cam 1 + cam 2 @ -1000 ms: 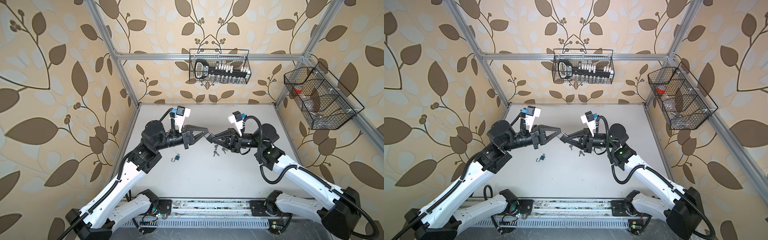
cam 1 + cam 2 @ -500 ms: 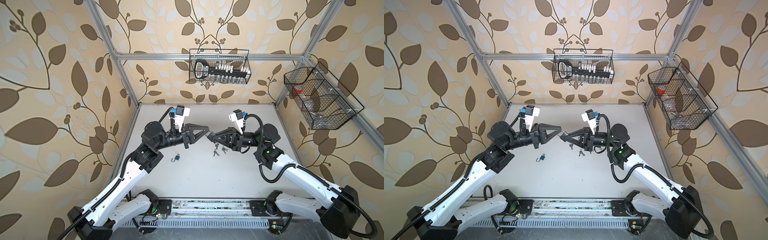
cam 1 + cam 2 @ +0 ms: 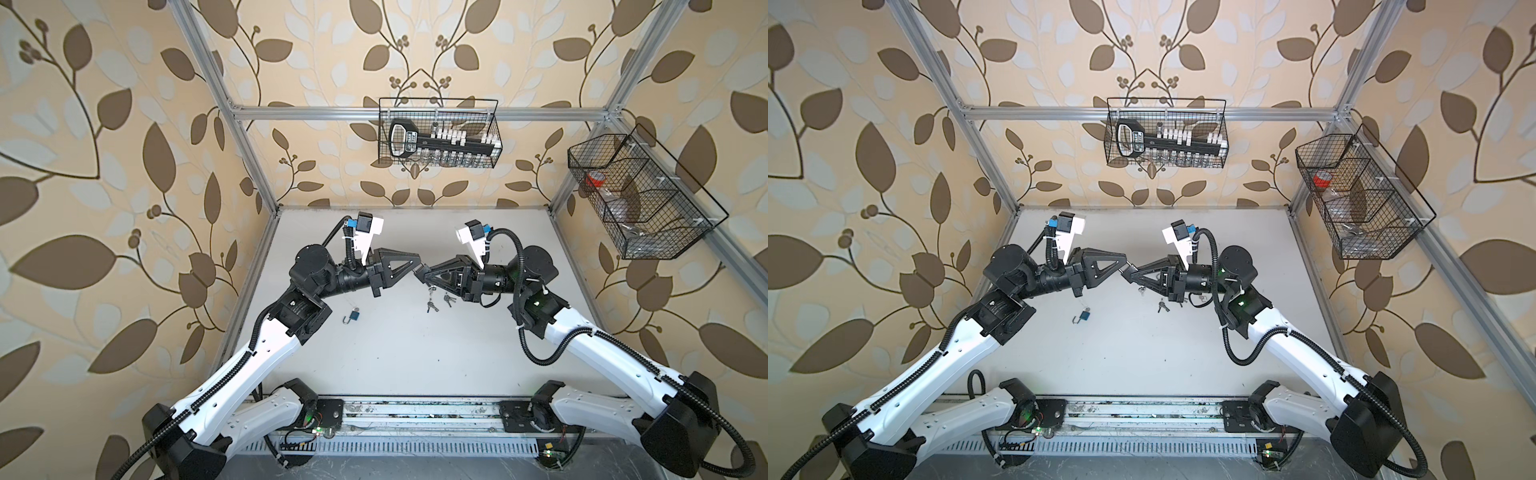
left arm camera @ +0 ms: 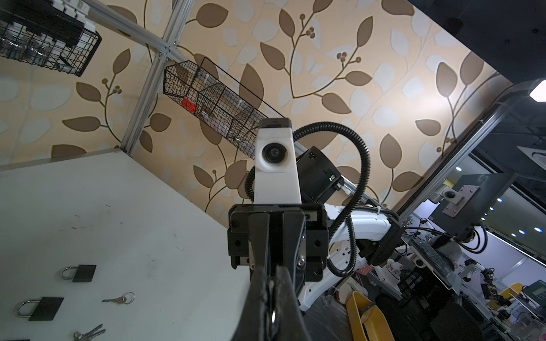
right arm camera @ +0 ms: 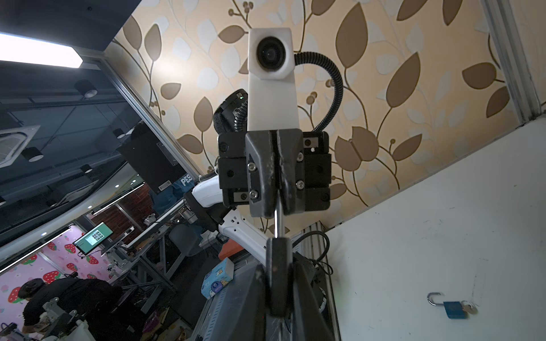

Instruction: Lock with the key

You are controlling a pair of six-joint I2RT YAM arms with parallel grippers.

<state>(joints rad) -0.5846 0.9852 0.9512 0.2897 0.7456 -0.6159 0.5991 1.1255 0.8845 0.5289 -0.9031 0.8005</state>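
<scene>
Both grippers are almost tip to tip in the air above the middle of the table. My right gripper (image 5: 277, 265) is shut on a black padlock (image 5: 277, 283), which sticks out past its fingertips. A thin silver bar (image 5: 276, 224) runs from the padlock into my left gripper (image 4: 271, 270), which is shut on it. The bar looks like the shackle seen edge-on. Both top views show a small gap between the left gripper (image 3: 419, 266) and right gripper (image 3: 418, 274), bridged by the bar. A bunch of keys (image 3: 432, 288) hangs just under the right fingers. Whether a key sits in the lock is hidden.
An open blue padlock (image 3: 353, 316) with a key in it lies on the table to the left. Loose keys (image 3: 431, 306) lie under the right arm. Two shut black padlocks (image 4: 84, 273) and a ringed key (image 4: 119, 299) also lie there. Wire baskets (image 3: 438, 133) hang on the walls.
Almost nothing: the joined grippers have drifted very slightly, and both grips are as they were.
</scene>
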